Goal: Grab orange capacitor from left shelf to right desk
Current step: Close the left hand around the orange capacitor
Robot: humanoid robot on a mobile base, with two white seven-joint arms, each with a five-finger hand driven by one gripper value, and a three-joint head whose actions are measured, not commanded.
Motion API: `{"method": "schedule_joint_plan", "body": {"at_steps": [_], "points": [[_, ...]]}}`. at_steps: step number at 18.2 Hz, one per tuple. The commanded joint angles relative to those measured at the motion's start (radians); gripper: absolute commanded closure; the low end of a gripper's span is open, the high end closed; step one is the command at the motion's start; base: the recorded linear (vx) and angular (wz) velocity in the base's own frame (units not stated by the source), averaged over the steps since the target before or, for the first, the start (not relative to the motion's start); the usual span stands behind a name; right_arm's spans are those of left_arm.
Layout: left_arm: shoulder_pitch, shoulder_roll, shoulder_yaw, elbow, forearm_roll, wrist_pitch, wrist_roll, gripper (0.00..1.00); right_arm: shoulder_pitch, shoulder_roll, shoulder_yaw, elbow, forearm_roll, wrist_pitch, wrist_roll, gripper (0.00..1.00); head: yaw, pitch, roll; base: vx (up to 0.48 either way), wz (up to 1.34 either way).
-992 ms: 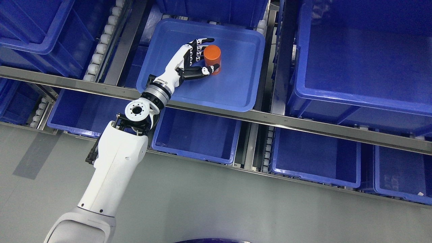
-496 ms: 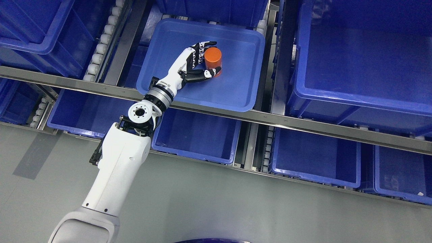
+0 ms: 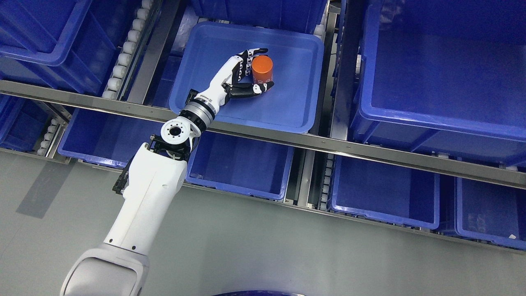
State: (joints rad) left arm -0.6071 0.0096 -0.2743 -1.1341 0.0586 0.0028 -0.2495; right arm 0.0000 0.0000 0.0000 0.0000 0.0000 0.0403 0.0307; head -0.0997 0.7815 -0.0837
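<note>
Head view: we see our left hand [image 3: 242,76] reaching up from the lower left into a shallow blue tray [image 3: 287,111] on the shelf. The fingers [image 3: 251,52] curl around the far side of the orange can [image 3: 262,70], and the thumb [image 3: 257,88] lies across its near side, so the can stands upright between them. The fingers are closed around the can, touching it at the top edge and low on the near side; we cannot tell whether it rests on the tray floor or sits just above it.

To the right of the fingers the tray floor is bare blue plastic, and beyond the tray's right wall stands a large deep blue bin [image 3: 444,82]. Behind the palm, towards us, the wrist crosses the steel rail [image 3: 328,144] that runs along the front of the shelf. Below the rail, nearer than the fingers, a row of lower blue bins [image 3: 238,164] sits on the next level. Far to the left of the fingers a line of white rollers [image 3: 123,57] runs along the shelf track. Our right hand does not show.
</note>
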Motion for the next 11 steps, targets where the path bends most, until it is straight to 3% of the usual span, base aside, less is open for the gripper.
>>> {"method": "schedule_joint_plan", "body": {"at_steps": [1, 8, 11], "points": [[-0.023, 0.008, 0.003, 0.089, -0.005, -0.004, -0.005, 0.52, 0.034, -0.017, -0.012, -0.023, 0.000, 0.000, 0.000, 0.00, 0.0000, 0.000, 0.000, 0.000, 0.00], [-0.019, 0.008, 0.035, 0.096, 0.032, -0.119, -0.025, 0.97, 0.034, -0.017, -0.012, -0.023, 0.000, 0.000, 0.000, 0.00, 0.0000, 0.000, 0.000, 0.000, 0.00], [-0.019, 0.008, 0.064, 0.094, 0.046, -0.149, -0.027, 0.99, 0.034, -0.017, -0.012, -0.023, 0.000, 0.000, 0.000, 0.00, 0.0000, 0.000, 0.000, 0.000, 0.00]]}}
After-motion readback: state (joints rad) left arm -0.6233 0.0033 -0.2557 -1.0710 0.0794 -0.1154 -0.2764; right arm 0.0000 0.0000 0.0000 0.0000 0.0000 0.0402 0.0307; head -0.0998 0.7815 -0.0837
